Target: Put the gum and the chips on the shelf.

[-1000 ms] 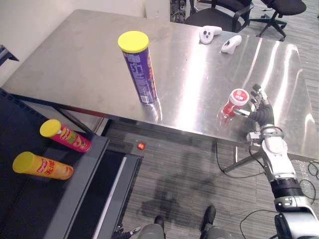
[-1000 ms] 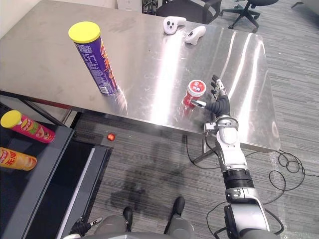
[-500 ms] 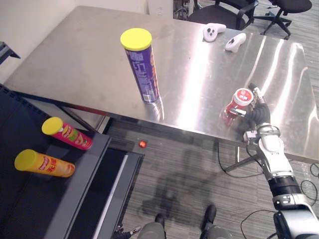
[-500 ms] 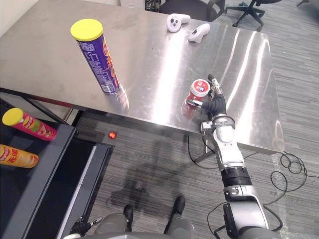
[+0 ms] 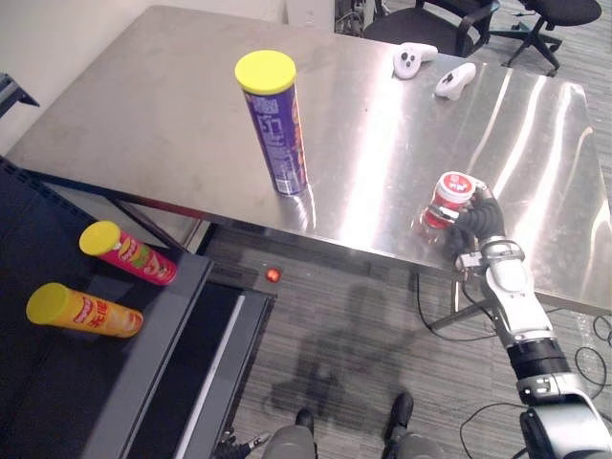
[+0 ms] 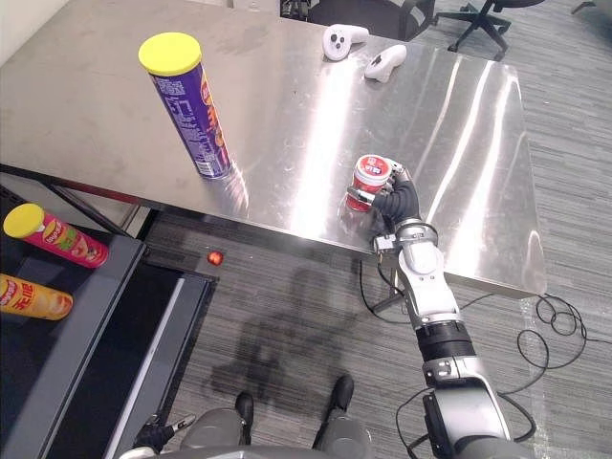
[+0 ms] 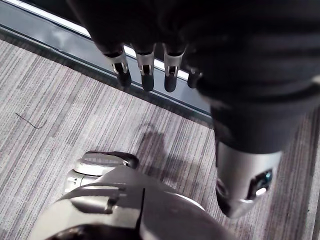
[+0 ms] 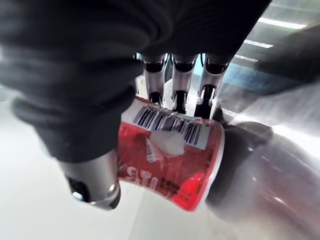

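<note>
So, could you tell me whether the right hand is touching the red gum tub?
Touching. The right wrist view shows the right hand with its fingers curled round the gum tub.

The table (image 5: 143, 115) lies bare all round the purple can (image 5: 273, 124). Down-left of it, a pink can (image 5: 126, 254) and an orange can (image 5: 83, 311) stand on the shelf (image 5: 153, 373).

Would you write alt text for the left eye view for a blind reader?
The right hand is curled round a red gum tub by the front edge of the steel table; a purple chips can stands upright further left. A pink can and an orange can stand on a shelf.
</note>
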You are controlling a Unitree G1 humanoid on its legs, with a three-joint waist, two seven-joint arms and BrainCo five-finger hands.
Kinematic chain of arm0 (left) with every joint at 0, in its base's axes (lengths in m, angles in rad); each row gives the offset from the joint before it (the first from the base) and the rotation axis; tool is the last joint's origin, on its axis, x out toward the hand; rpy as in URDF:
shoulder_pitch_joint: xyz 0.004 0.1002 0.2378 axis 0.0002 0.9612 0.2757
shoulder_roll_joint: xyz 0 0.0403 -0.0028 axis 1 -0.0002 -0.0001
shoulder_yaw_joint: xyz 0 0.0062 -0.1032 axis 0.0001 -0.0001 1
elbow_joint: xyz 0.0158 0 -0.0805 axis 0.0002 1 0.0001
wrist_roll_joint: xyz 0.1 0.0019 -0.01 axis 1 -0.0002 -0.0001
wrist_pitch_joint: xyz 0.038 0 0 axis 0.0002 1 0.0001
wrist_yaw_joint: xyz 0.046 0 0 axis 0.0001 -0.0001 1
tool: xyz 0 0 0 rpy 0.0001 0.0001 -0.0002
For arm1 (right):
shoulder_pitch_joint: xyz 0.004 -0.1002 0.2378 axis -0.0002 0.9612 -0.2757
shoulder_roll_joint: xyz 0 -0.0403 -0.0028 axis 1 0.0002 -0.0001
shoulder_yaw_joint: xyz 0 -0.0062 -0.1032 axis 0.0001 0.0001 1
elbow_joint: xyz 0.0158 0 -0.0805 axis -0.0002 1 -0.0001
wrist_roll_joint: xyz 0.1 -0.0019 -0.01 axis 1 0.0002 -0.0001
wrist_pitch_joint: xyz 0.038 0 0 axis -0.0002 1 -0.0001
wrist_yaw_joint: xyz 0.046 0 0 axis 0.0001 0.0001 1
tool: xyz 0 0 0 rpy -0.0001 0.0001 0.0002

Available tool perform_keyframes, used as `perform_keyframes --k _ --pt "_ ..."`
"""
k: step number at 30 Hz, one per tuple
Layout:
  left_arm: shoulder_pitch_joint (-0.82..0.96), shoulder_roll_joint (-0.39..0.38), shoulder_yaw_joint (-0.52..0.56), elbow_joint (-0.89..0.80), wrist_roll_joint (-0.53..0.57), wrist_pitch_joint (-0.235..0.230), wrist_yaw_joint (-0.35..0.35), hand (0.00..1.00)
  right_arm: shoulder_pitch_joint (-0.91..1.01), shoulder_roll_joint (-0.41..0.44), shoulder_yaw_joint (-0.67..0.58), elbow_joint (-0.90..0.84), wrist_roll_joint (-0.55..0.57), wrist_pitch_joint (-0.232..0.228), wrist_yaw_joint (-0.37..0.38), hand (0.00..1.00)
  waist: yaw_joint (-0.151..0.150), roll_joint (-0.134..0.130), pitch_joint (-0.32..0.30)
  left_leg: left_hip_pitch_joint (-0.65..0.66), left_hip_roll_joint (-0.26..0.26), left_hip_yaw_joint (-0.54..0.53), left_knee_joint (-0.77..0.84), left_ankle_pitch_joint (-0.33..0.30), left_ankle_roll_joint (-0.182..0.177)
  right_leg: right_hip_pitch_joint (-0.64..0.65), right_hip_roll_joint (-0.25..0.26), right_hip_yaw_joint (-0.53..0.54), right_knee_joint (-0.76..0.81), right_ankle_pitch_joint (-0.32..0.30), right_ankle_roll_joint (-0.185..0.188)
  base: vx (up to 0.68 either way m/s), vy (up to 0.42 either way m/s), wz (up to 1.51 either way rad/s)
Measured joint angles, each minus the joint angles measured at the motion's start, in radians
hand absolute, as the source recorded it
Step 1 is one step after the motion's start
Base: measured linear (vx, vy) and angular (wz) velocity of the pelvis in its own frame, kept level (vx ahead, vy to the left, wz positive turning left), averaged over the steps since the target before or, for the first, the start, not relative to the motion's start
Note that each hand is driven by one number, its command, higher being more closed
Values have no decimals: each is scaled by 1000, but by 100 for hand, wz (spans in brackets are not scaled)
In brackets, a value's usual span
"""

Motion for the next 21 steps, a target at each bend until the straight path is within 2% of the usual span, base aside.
perform_keyframes --k 9,15,21 --pt "0 1 6 -8 34 1 1 0 19 0 -1 -15 -1 4 -1 100 1 -10 5 29 1 5 -5 0 0 22 1 8 0 0 0 -16 -16 -1" --pt "1 1 14 -15 37 7 1 0 75 0 -11 -212 0 4 -5 100 -4 -13 2 61 1 4 -14 0 0 50 1 7 0 0 0 -10 -9 0" --pt "5 10 15 -14 39 13 1 0 158 0 -52 -361 -1 0 6 100 -7 -41 -33 67 -4 -3 -16 2 0 61 -5 -3 0 0 0 -19 -16 4"
